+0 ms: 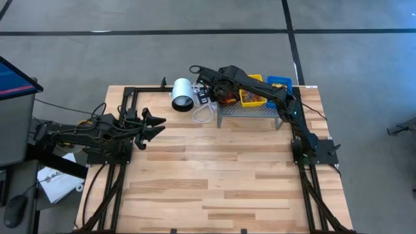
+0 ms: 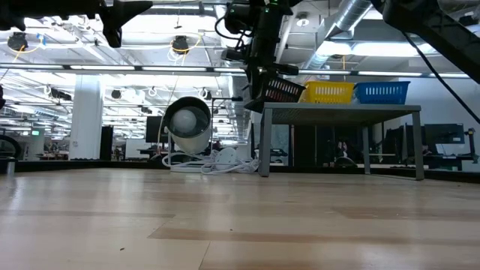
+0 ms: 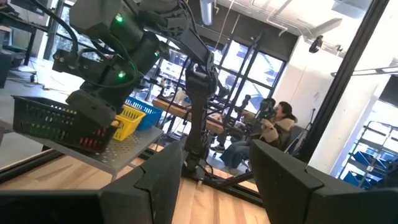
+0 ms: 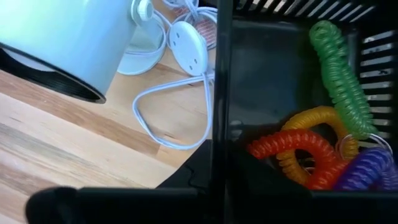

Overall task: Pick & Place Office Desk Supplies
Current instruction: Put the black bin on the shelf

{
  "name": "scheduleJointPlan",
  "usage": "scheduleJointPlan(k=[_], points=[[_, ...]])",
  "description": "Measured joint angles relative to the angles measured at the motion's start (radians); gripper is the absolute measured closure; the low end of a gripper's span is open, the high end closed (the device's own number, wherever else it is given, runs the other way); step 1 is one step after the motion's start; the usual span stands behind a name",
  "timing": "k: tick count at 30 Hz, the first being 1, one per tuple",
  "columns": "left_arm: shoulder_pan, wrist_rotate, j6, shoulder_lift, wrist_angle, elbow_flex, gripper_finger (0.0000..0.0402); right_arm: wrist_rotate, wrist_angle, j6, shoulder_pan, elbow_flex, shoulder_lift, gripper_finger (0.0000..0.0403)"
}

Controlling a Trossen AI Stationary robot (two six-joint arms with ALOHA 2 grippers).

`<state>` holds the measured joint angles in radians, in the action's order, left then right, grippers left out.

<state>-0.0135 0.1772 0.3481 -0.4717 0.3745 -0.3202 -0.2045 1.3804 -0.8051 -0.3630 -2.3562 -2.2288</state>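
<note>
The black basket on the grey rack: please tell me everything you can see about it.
The black basket is a dark slotted tray, plastic by its look. It sits tilted at the end of the grey perforated rack, beside the yellow basket. Inside lie green, yellow, red and purple spiral coils. The right gripper is at its wall; whether it grips is unclear.

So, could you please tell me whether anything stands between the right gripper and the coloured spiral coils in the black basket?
Only the black mesh basket's own side wall. The right gripper sits at that wall's rim, and the coloured plastic spiral coils lie just inside it, with nothing visible covering them.
</note>
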Motion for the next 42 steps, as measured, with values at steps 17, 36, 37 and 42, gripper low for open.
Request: scheduleJointPlan(k=[17, 36, 37, 42], points=[[0.025, 0.039, 0.031, -0.008, -0.065, 0.0, 0.0232, -0.002, -0.003, 0.001, -0.006, 0.0, -0.001, 0.0372], [0.024, -0.011, 0.031, -0.015, -0.067, 0.0, 0.0259, 0.024, 0.016, 0.0, -0.014, 0.026, -0.002, 0.0267], [0.024, -0.011, 0.031, -0.015, -0.067, 0.0, 0.0259, 0.024, 0.015, 0.001, -0.014, 0.026, -0.002, 0.0266], [0.024, -0.019, 0.031, -0.015, -0.067, 0.0, 0.0259, 0.024, 0.0, 0.008, -0.014, 0.026, -0.002, 0.0267]])
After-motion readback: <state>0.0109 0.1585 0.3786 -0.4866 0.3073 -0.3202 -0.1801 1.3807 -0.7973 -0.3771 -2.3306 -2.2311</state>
